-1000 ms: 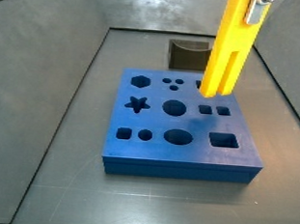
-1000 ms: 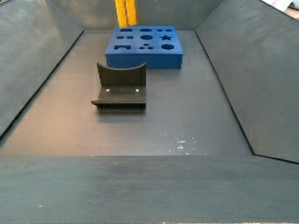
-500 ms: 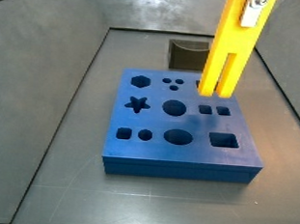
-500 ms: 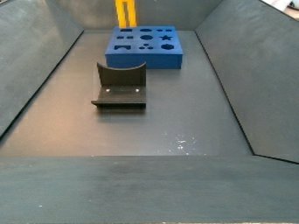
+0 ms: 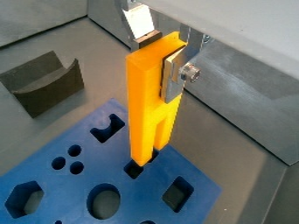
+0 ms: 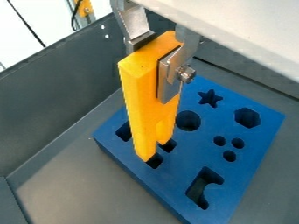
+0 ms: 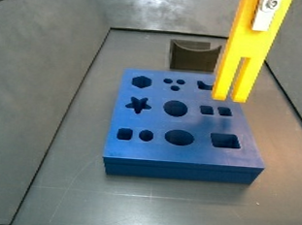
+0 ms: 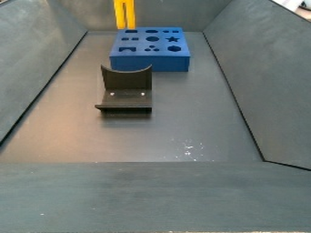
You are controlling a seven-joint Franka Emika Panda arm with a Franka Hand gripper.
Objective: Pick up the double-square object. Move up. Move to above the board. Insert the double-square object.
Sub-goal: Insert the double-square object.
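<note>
The double-square object (image 7: 239, 53) is a long yellow-orange bar hanging upright, its two square prongs pointing down just above the board (image 7: 152, 142). My gripper (image 5: 160, 61) is shut on the bar's upper end, one silver finger (image 5: 176, 74) flat on its side face. Both wrist views show the bar (image 6: 146, 105) held by the gripper (image 6: 156, 54), its prongs over the blue board (image 6: 263, 140) close to the pair of small square cutouts (image 7: 215, 111). A side view shows the bar (image 8: 124, 11) above the board (image 8: 152, 62). The prongs are not in any hole.
The dark fixture (image 8: 125, 89) stands on the floor beside the board, and also shows as the fixture (image 7: 190, 55) and the fixture (image 5: 45, 80). Sloping grey walls (image 8: 36, 82) enclose the floor. Other cutouts on the board include a star (image 7: 137, 106) and a hexagon (image 7: 141, 82).
The bar, held in the gripper, has turned in place over the board near the two small square cutouts, staying upright at about the same height.
</note>
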